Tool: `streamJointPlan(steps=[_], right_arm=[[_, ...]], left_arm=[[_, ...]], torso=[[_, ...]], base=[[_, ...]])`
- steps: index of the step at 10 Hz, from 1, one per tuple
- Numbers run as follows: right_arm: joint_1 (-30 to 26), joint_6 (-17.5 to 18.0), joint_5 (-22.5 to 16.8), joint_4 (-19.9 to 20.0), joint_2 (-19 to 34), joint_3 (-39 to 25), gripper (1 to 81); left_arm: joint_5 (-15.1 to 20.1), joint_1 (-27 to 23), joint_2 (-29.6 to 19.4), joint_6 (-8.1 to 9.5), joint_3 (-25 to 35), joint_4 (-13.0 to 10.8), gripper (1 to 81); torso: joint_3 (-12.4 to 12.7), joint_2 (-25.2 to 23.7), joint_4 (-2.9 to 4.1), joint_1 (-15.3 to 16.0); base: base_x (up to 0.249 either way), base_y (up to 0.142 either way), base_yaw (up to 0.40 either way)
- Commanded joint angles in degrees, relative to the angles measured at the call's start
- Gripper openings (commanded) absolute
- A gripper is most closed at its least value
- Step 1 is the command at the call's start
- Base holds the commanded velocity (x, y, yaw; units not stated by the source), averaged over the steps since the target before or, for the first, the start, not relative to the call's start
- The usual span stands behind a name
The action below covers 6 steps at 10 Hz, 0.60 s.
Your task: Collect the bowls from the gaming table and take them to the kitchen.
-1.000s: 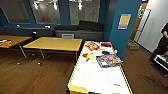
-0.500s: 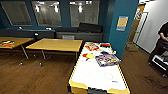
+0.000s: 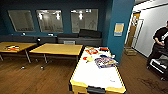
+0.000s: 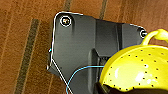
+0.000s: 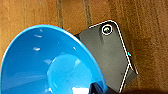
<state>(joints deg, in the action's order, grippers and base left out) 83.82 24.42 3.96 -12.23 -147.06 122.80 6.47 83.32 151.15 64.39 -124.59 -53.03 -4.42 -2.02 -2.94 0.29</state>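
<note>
Up close, the left wrist view shows a yellow bowl (image 4: pixel 136 68) full of small holes, with a loop handle, cut off at the picture's edge. The left gripper's fingers are hidden under it, so I cannot tell how far open they are or if they hold it. The right wrist view shows a blue bowl (image 5: pixel 50 63), also cut off, and again I cannot tell what the right gripper's fingers are doing. Both bowls hang over a brown wood floor (image 5: pixel 147 30). From the head view, the long white gaming table (image 3: pixel 96 75) with yellow edges stands just ahead. On its far half lie flat colourful game boxes (image 3: pixel 106 62) and two small round things, one red (image 3: pixel 85 58) and one yellow (image 3: pixel 90 59), too blurry to name for sure. A person (image 3: pixel 160 43) stands at the right, partly cut off.
</note>
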Motion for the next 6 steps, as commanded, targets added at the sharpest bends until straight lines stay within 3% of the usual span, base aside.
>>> streamJointPlan(steps=[1, 6], right_arm=[[-3.1, -0.2, -2.3, -0.8, 1.4, -0.2, 1.0], [-3.1, -0.2, -2.4, -1.3, 0.2, 0.9, 1.0]], left_arm=[[2.2, -2.9, -1.3, -0.32, 0.2, -0.6, 1.0], [2.2, -2.9, -0.8, -0.32, -0.6, -0.6, 1.0]], torso=[[0.0, 0.0, 0.0, 0.0], [0.0, 0.0, 0.0, 0.0]], base=[[-0.156, 0.0, 0.0], [-0.155, 0.0, 0.0]])
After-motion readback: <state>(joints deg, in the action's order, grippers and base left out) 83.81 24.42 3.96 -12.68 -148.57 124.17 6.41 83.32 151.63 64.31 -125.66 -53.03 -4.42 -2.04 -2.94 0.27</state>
